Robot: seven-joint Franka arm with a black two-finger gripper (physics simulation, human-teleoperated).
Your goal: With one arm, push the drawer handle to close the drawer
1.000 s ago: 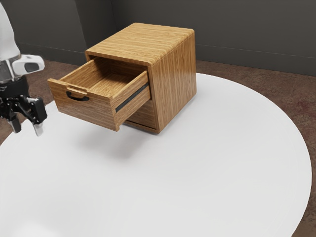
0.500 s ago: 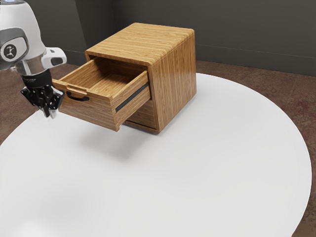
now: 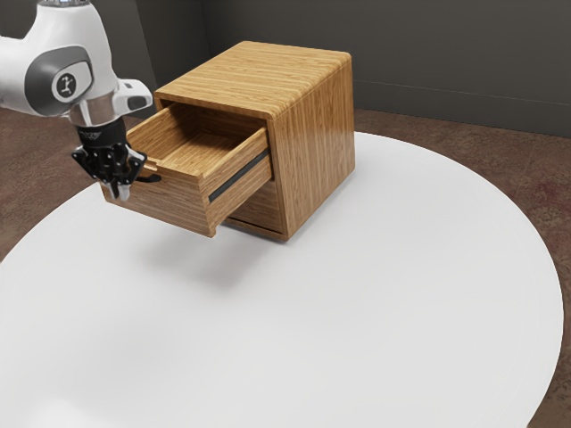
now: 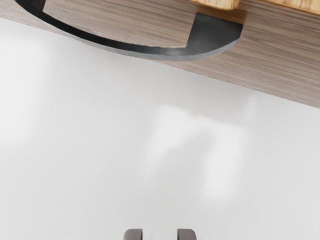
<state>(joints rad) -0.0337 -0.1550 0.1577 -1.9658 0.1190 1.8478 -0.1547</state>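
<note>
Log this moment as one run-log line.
drawer: pulled out of cabinet | gripper: open, in front of drawer, near handle | handle: not gripped | closing: not done

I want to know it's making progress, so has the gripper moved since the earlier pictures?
Yes. Against the motionless cabinet, the gripper has moved toward the exterior view's right, and now overlaps the drawer front there.
</note>
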